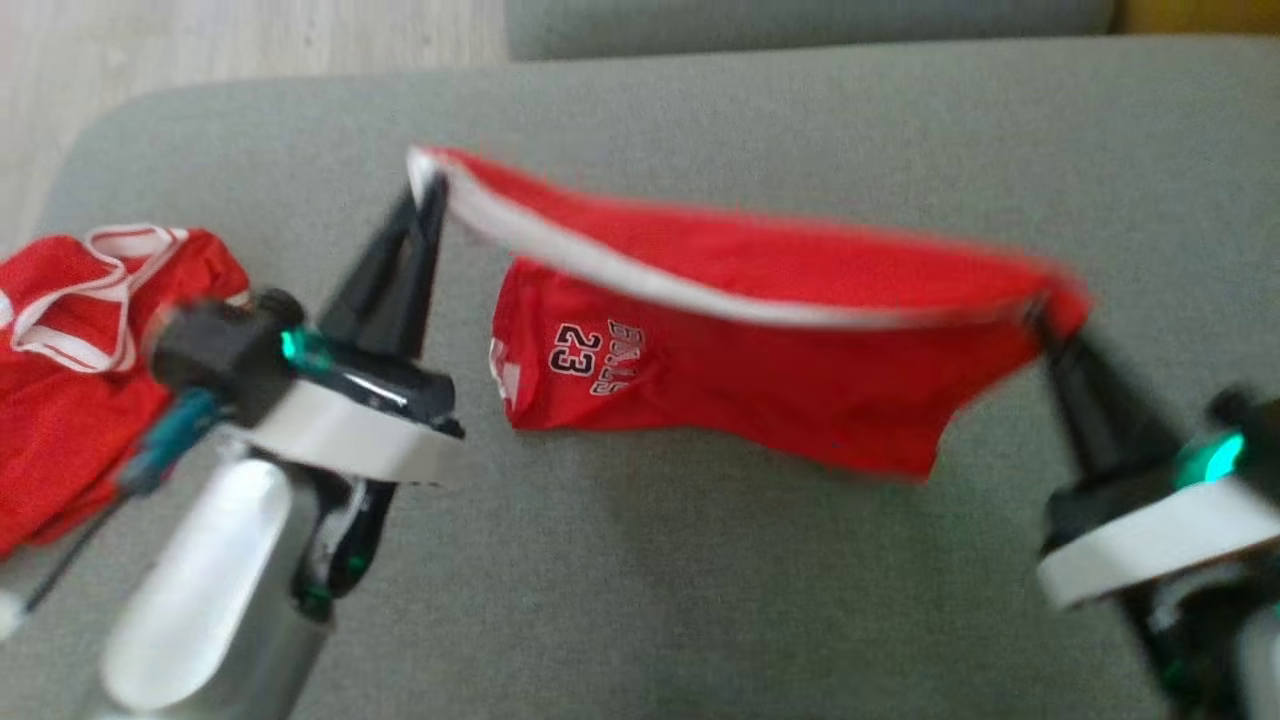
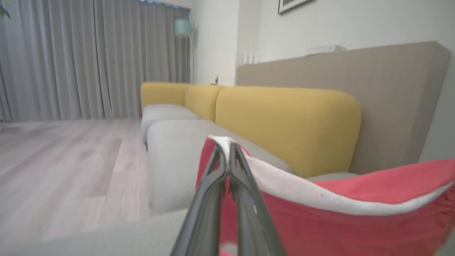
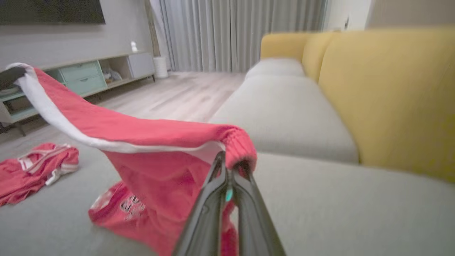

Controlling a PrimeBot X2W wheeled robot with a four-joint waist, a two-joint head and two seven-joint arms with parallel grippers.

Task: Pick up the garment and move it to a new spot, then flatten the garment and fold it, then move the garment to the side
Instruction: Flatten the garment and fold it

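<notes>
The garment [image 1: 760, 340] is a pair of red shorts with a white side stripe and a "23" print, stretched in the air above the grey sofa seat [image 1: 700, 580]. My left gripper [image 1: 428, 185] is shut on its leg hem, and in the left wrist view my left gripper [image 2: 227, 147] pinches the white edge of the garment [image 2: 355, 220]. On the opposite side, the right gripper [image 1: 1040, 318] is shut on the waistband. In the right wrist view the right gripper [image 3: 231, 165] clamps the gathered red elastic, and the garment [image 3: 156, 170] hangs with its lower part touching the seat.
A second red jersey [image 1: 80, 340] with white trim lies crumpled at the seat's left edge, also seen as the jersey [image 3: 35, 169]. Yellow back cushions [image 3: 387, 96] line the sofa. Wooden floor [image 2: 64, 167] lies beyond the seat's edge.
</notes>
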